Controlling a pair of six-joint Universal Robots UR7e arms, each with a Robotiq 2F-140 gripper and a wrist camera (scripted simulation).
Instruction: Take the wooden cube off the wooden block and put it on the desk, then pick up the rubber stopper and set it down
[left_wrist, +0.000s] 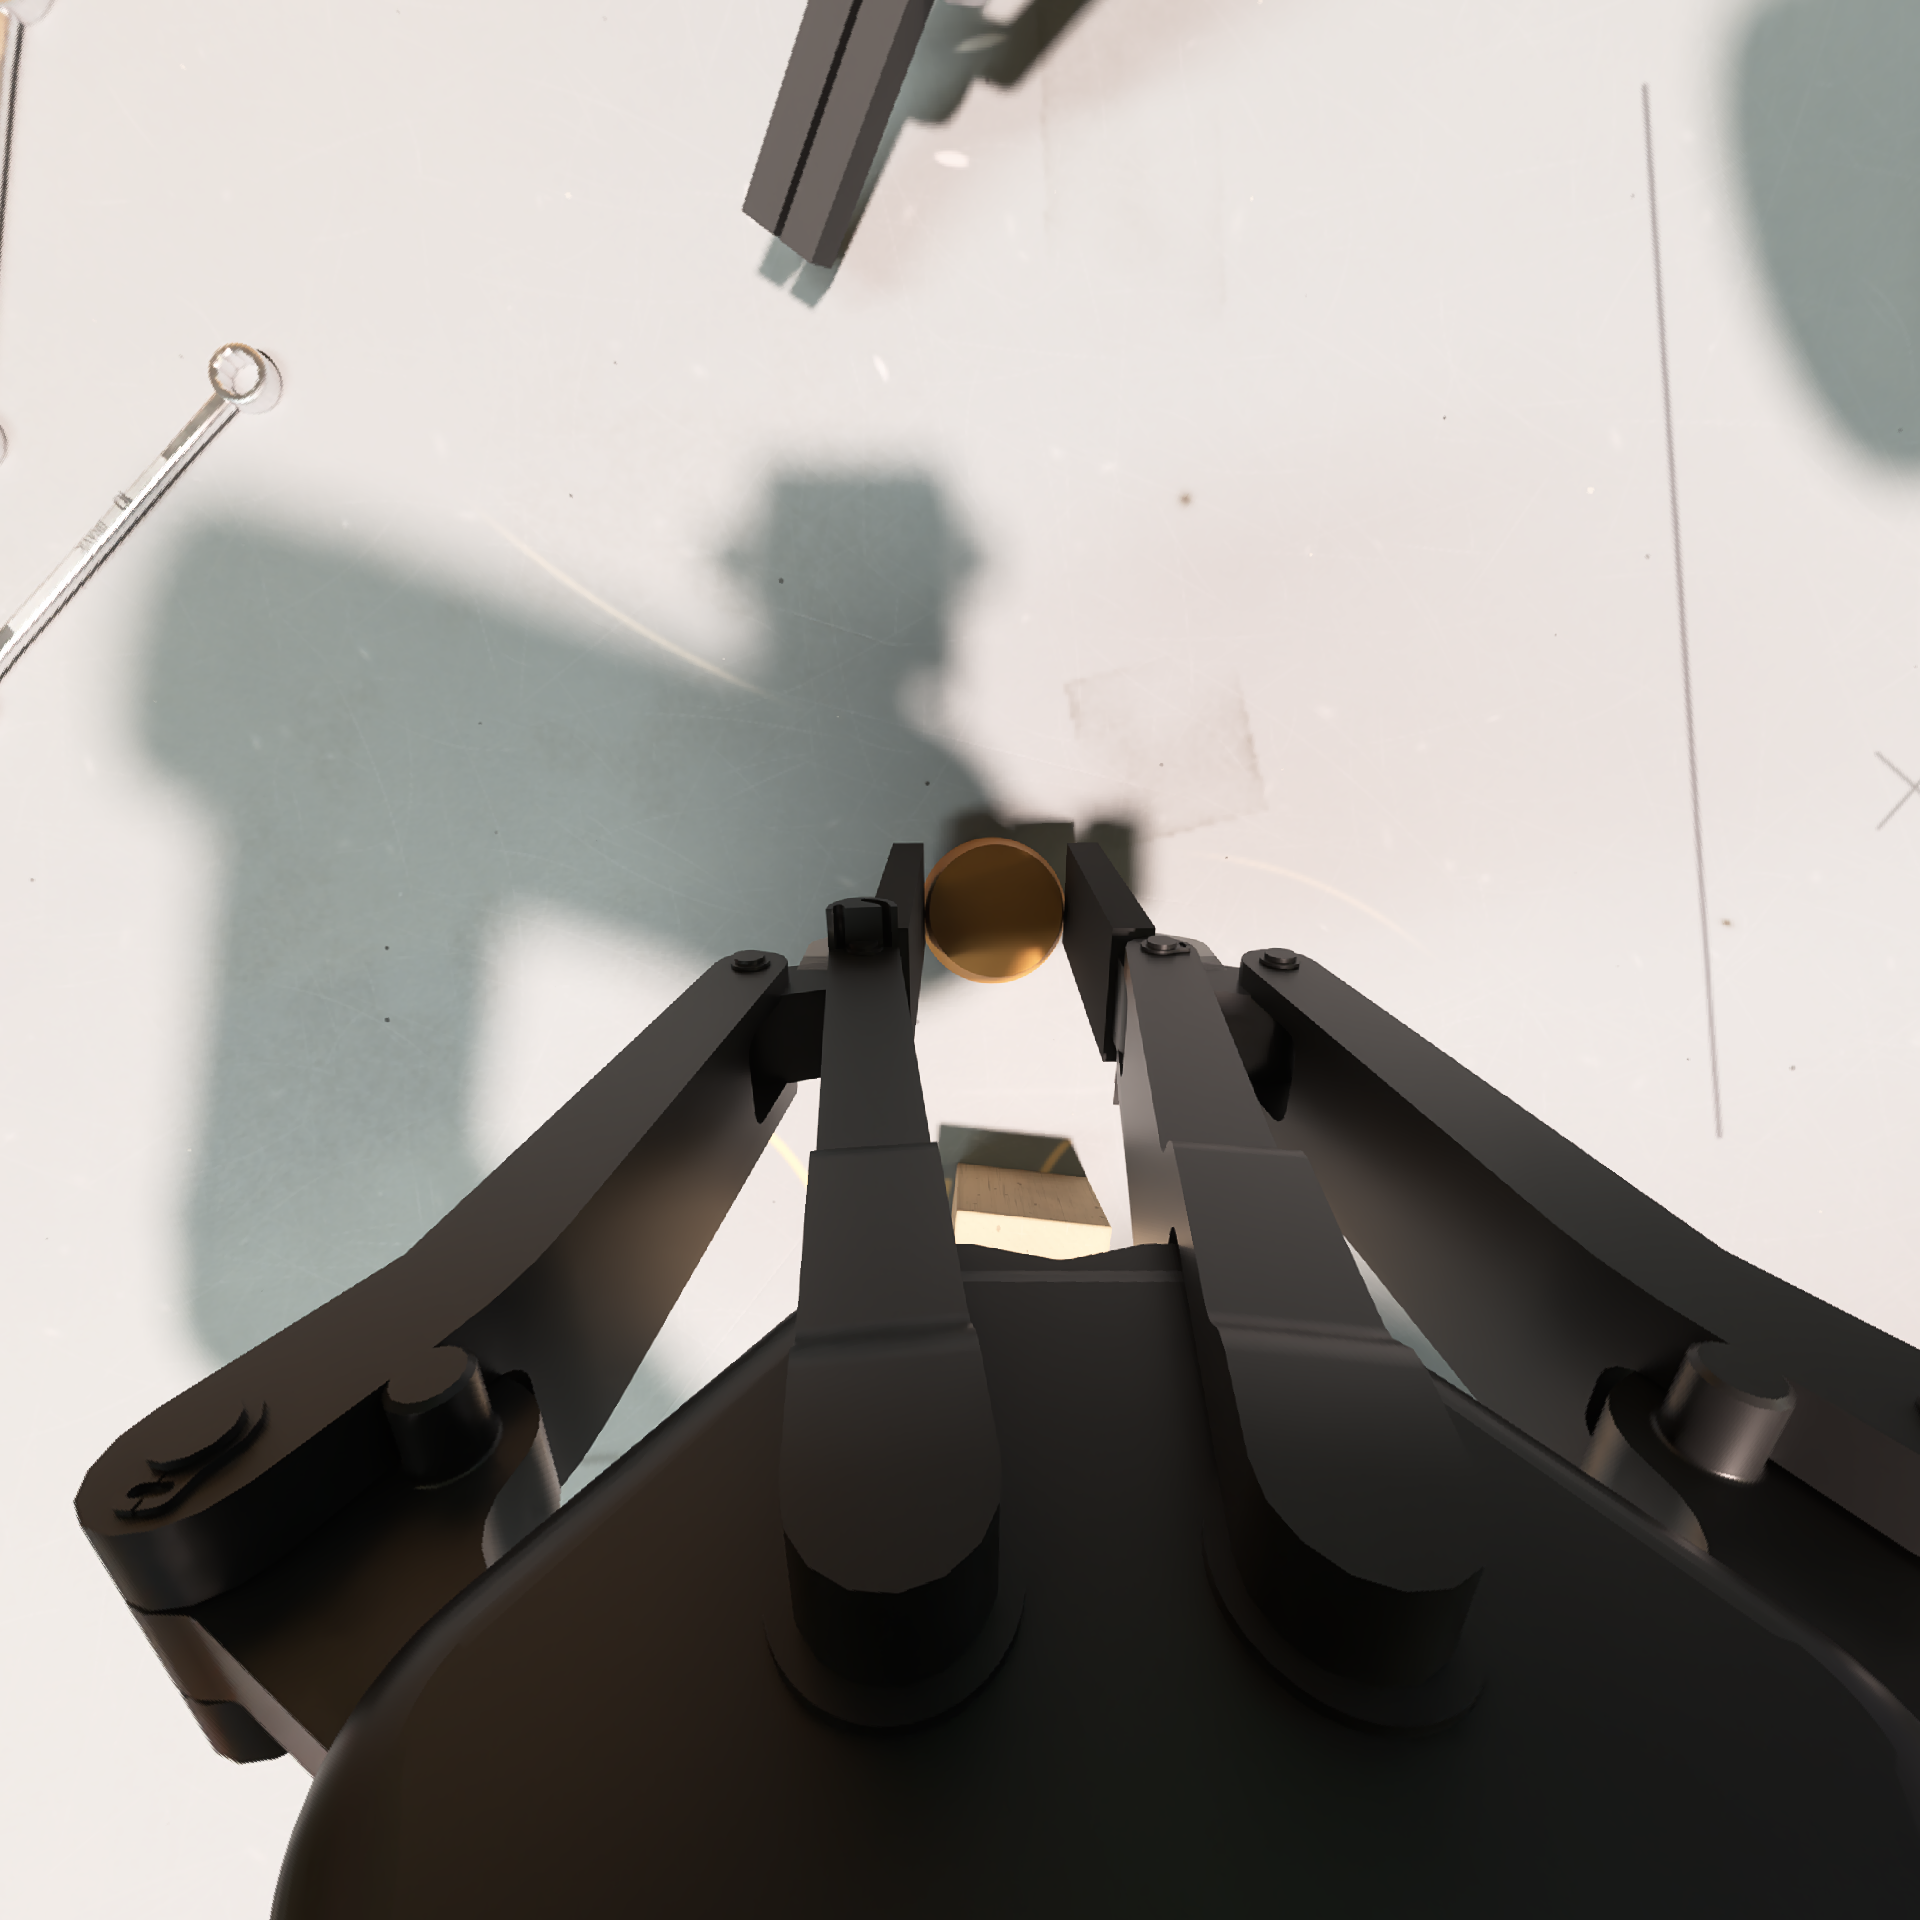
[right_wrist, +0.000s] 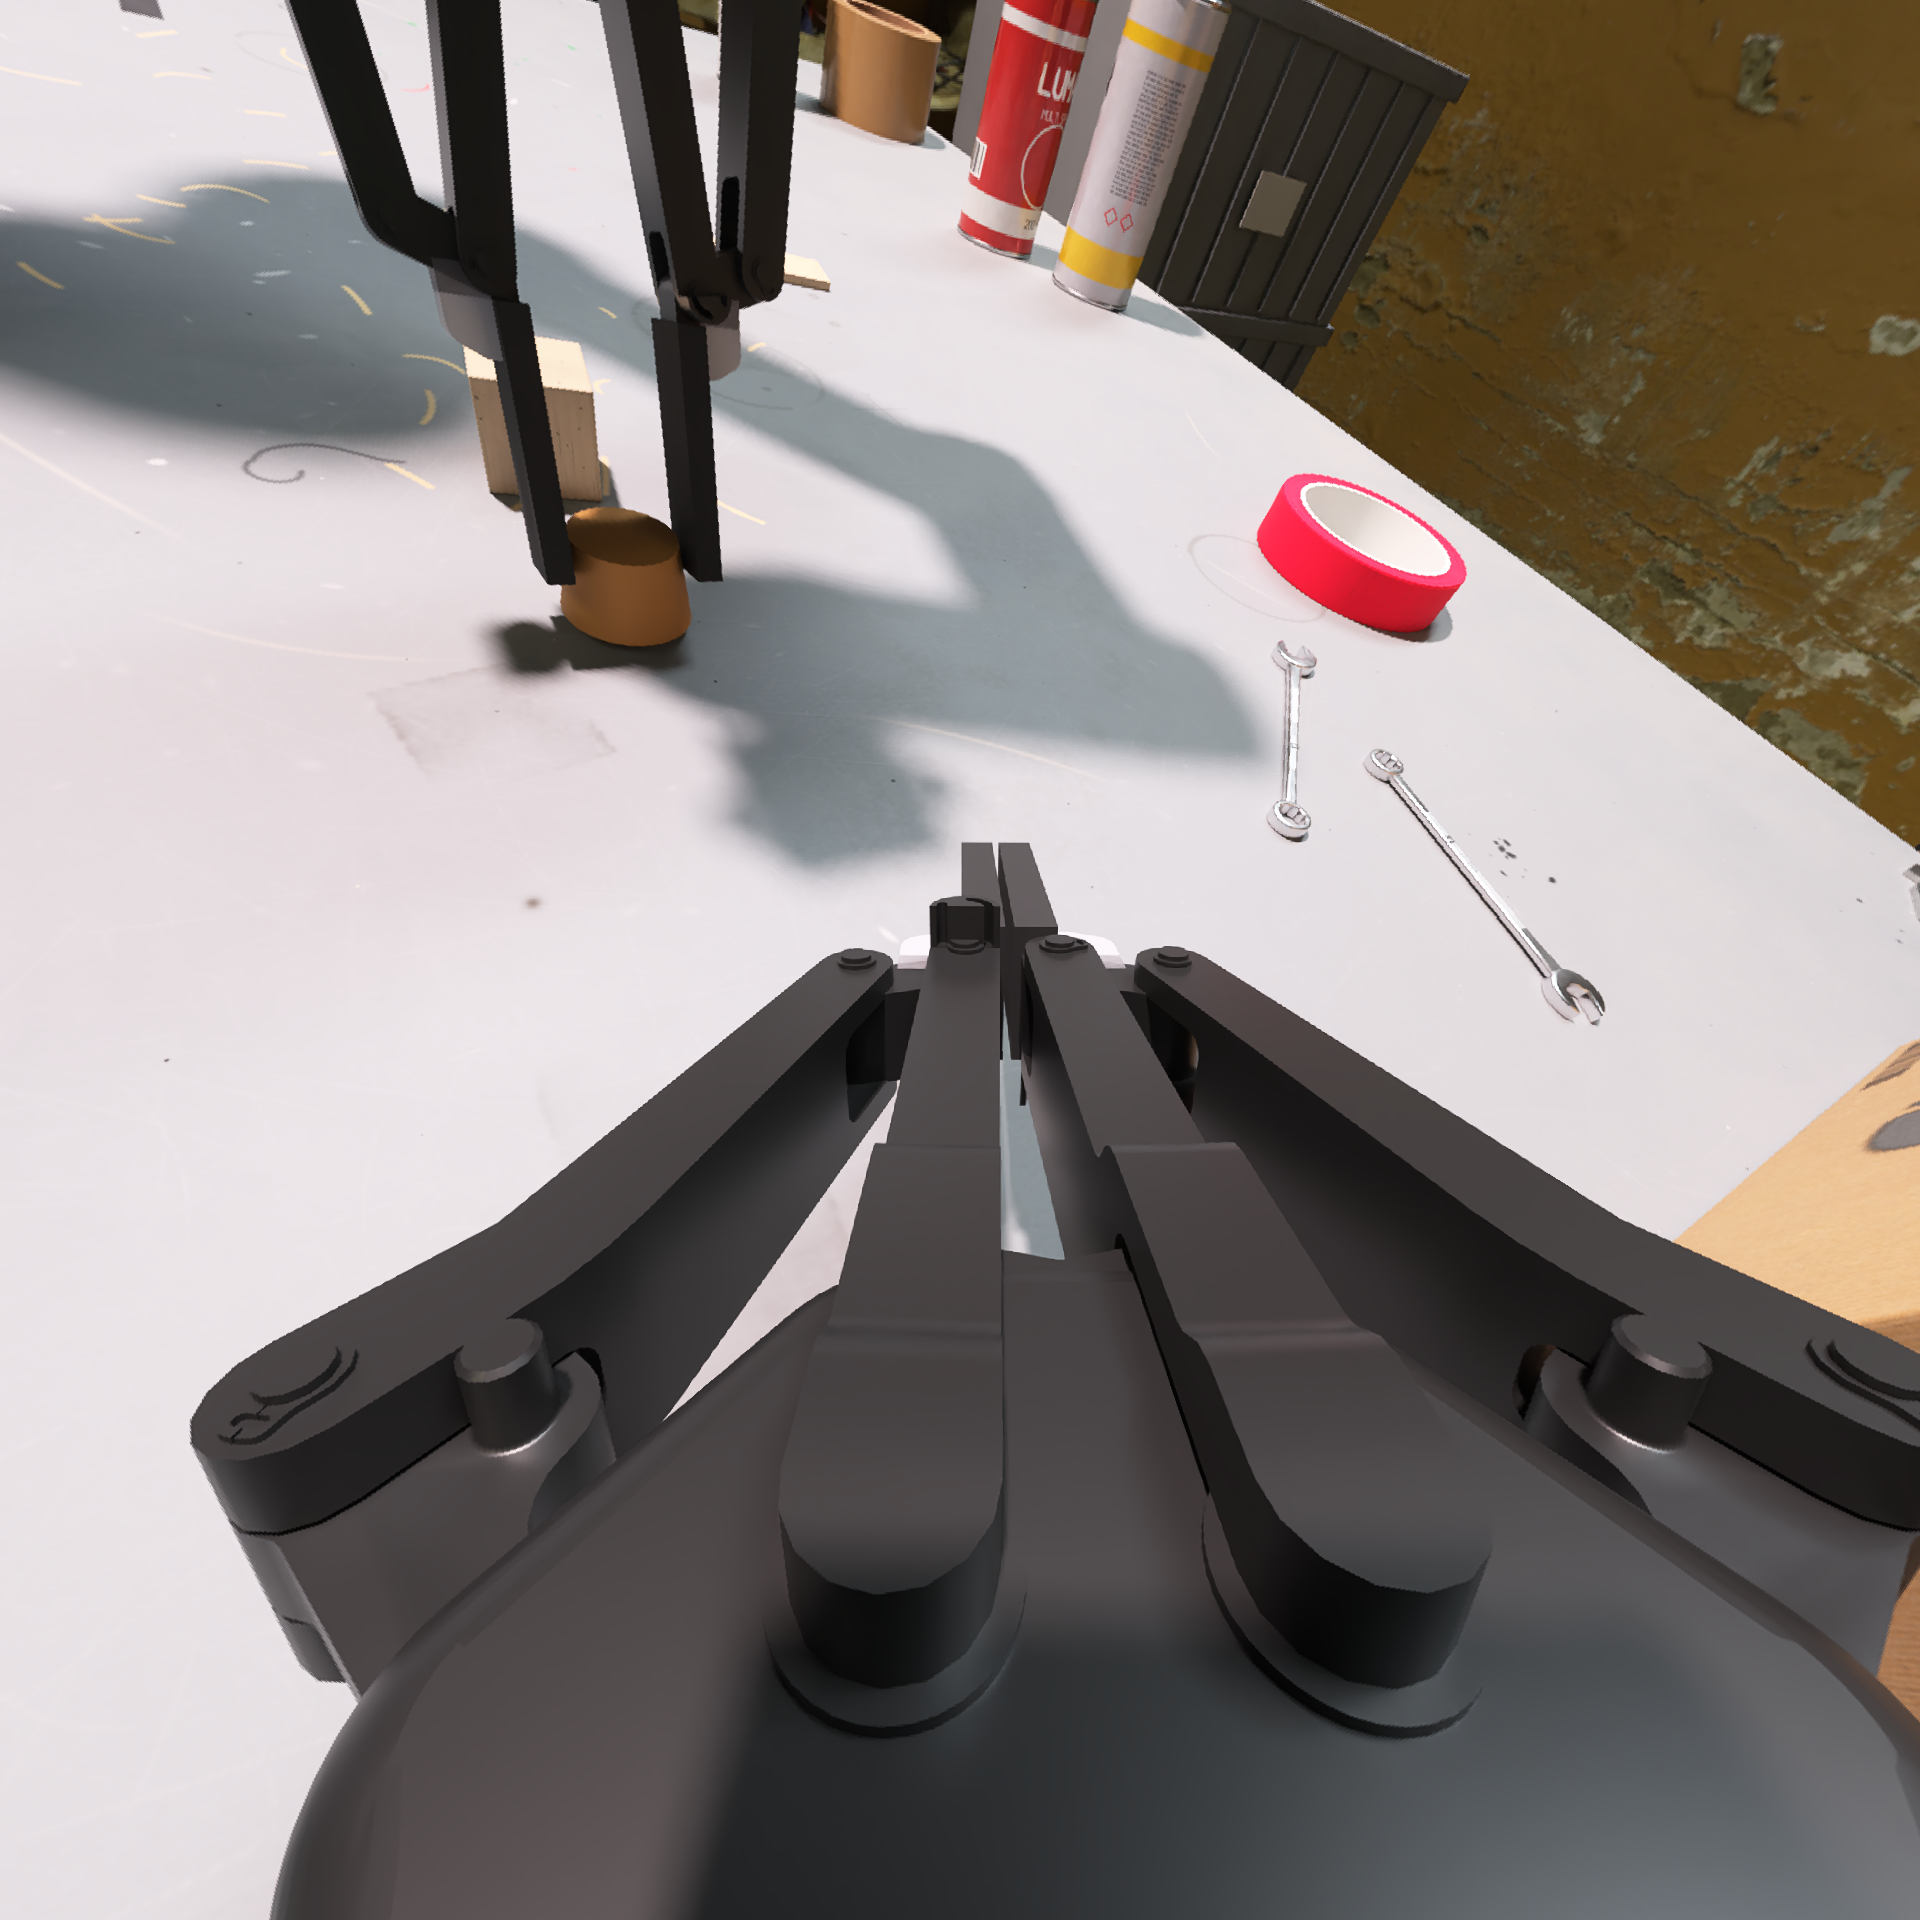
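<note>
Two fingers of the left gripper (right_wrist: 627, 569) clamp the rubber stopper (right_wrist: 625, 582), upright, wide end just above the tabletop (right_wrist: 312, 883) | wooden cube (right_wrist: 551, 416) just behind | right gripper (right_wrist: 1006, 868) clenched empty, well apart.

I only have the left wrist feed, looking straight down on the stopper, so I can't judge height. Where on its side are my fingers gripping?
Observer: The left gripper clamps the rubber stopper by its upper part. The slightly wider base sticks out below the fingertips.
Operator: Is the base clear of the desk?
Observer: I can't tell. The base meets its own shadow on the desk with no clear gap.
Operator: What's the wood I glimpse behind my palm?
Observer: A pale wooden piece standing on the desk close behind the stopper, with nothing on top of it.
</note>
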